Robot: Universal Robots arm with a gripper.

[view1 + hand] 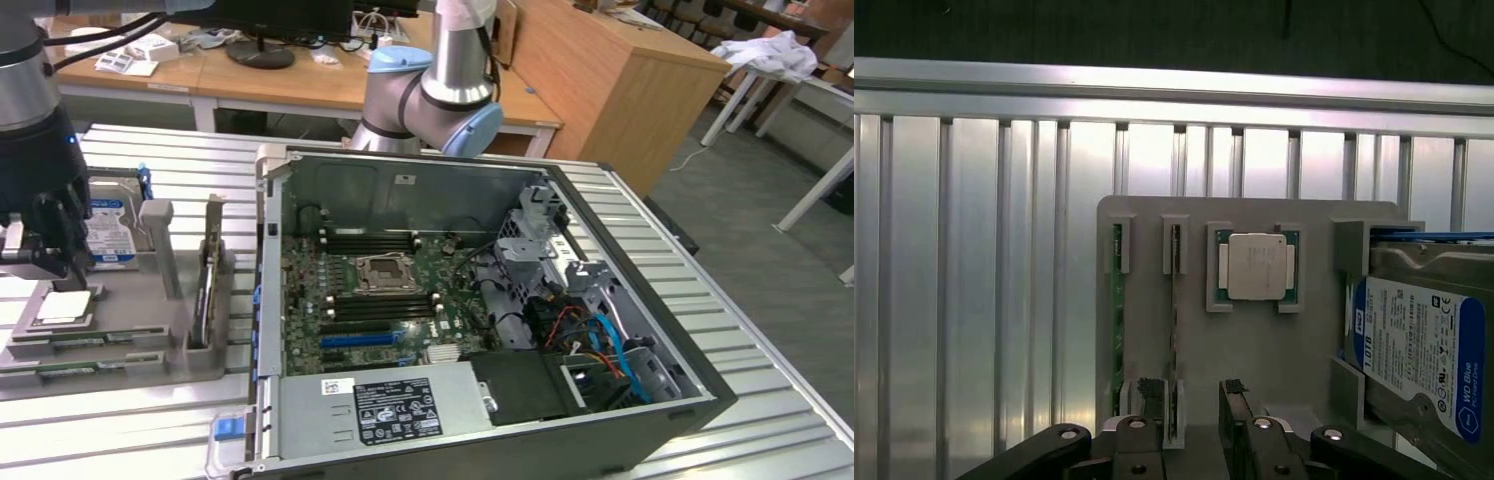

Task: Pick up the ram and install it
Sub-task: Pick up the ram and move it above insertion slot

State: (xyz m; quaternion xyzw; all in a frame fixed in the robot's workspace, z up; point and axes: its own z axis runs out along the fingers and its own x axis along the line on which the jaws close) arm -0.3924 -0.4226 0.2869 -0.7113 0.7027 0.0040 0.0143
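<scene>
ram (60, 342) seemingly in grey holder (147, 335)

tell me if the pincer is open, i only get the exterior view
Observer: Yes. From the wrist, the pincer is open and holds nothing.
Operator: which ram is it lined up on
Observer: The inner ram, the one nearer the CPU. Its line runs between the two fingers.
Operator: is the other one out of its slot
Observer: No. The outer ram stands on edge in its slot in the holder.
</scene>
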